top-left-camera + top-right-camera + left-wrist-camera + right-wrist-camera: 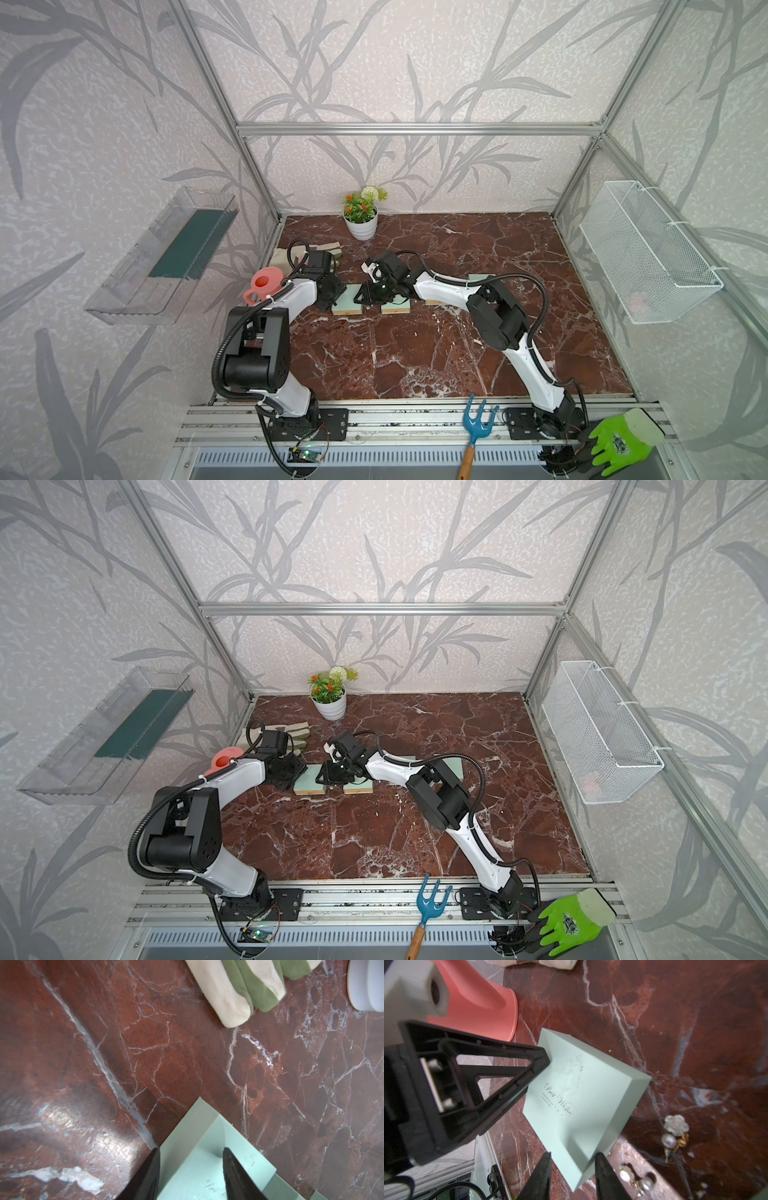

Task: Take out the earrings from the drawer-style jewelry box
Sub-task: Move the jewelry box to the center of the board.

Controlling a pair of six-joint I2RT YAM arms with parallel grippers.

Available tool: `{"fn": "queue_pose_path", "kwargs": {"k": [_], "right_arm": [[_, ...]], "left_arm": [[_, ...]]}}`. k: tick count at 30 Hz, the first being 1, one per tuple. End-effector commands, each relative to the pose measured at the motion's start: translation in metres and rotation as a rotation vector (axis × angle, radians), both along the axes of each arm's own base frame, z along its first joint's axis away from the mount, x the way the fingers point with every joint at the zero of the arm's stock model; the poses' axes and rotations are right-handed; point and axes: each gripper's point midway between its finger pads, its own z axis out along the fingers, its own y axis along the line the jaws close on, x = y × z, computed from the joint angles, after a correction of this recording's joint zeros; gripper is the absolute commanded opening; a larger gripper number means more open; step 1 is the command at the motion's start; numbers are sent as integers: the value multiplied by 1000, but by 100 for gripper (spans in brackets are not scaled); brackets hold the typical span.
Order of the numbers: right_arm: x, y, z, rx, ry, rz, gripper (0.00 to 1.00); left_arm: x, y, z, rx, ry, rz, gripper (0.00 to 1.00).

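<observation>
Matte mint-green box, square, bevelled edges, silver script "Best Wishes" — left gripper and right gripper each pinch a corner. Pearl-and-gold earrings on the glossy marble table, just beside right gripper.

I see a matt, smooth mint box, pearly glossy earrings on polished red marble tabletop, and a smooth plastic pink watering can.
</observation>
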Motion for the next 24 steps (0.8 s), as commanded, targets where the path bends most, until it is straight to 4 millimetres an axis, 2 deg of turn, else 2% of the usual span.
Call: {"fn": "queue_pose_path", "kwargs": {"k": [1, 8, 14, 18, 21, 24], "right_arm": [[-3, 5, 10, 14, -32, 22, 37], [0, 0, 20, -4, -64, 20, 47], [1, 0, 40, 20, -88, 26, 47], [0, -3, 69, 35, -153, 49, 48], [-6, -8, 100, 64, -203, 72, 53], [-11, -23, 137, 78, -282, 67, 58]], "left_arm": [[1, 1, 15, 20, -17, 7, 49], [4, 6, 35, 58, -49, -12, 49], [2, 17, 64, 95, -104, 3, 49], [3, 10, 96, 82, -169, -47, 50], [6, -1, 128, 49, -260, -112, 50], [2, -13, 159, 22, -354, -179, 50]]}}
